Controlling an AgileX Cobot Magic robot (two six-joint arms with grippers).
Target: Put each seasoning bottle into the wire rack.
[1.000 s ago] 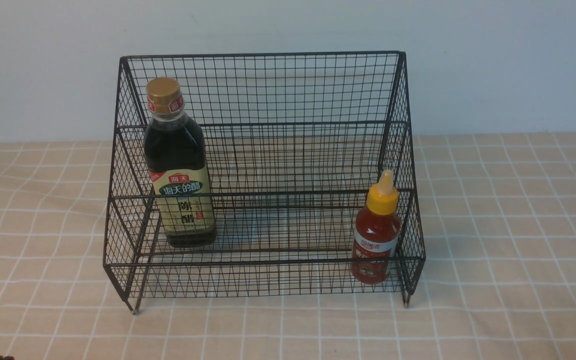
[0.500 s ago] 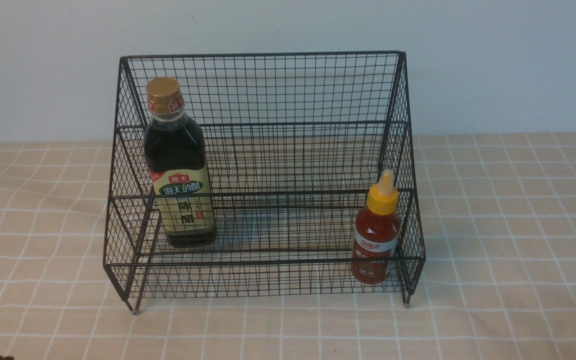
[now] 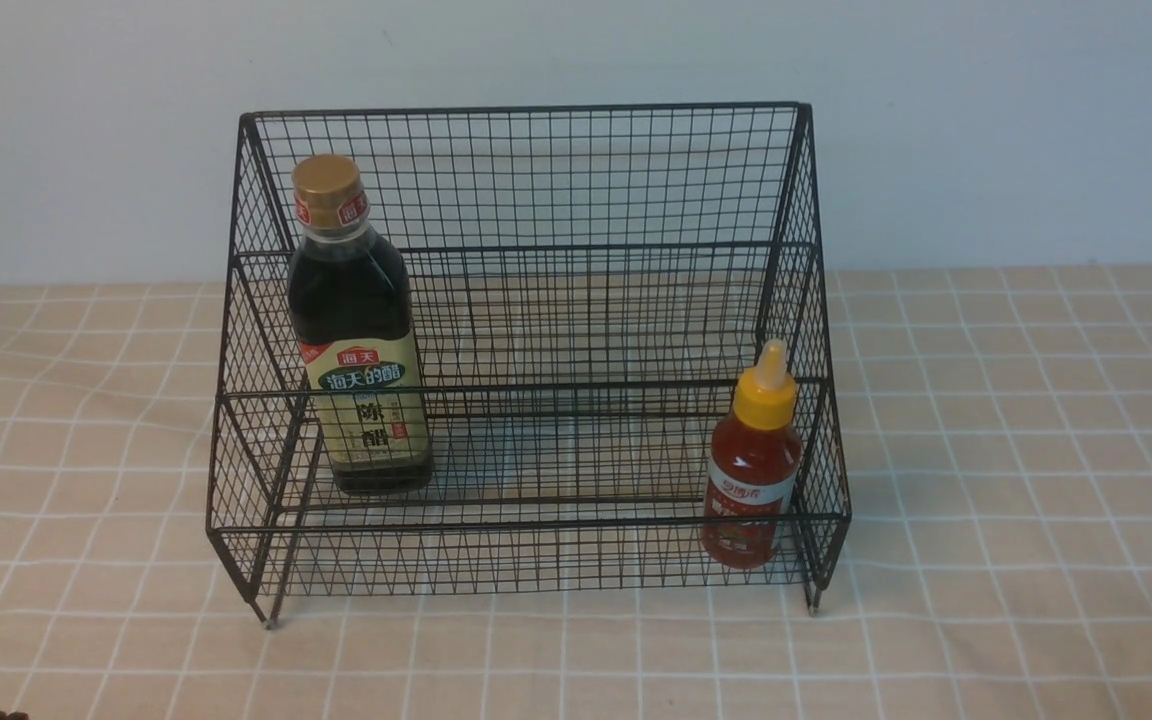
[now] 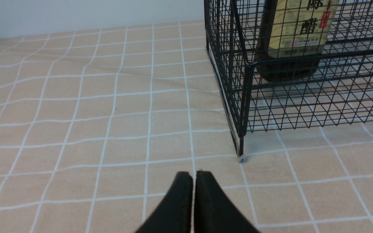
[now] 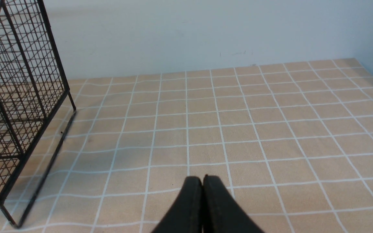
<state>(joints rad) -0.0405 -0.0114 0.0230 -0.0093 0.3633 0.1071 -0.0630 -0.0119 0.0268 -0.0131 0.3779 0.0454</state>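
The black wire rack (image 3: 536, 180) stands on the checked cloth in the front view. The tall dark vinegar bottle (image 3: 356, 330) with gold cap stands upright inside it at the left; its lower part shows in the left wrist view (image 4: 290, 35). The small red sauce bottle (image 3: 754, 470) with yellow nozzle stands upright inside at the front right. My left gripper (image 4: 194, 176) is shut and empty, above the cloth near the rack's front left foot (image 4: 241, 158). My right gripper (image 5: 202, 180) is shut and empty, over cloth to the right of the rack (image 5: 18, 97).
A beige cloth with white grid lines (image 3: 1016, 500) covers the table. A pale wall (image 3: 576, 50) rises behind the rack. The cloth is slightly wrinkled left of the rack (image 4: 86, 69). The table's right end shows in the right wrist view (image 5: 367, 69).
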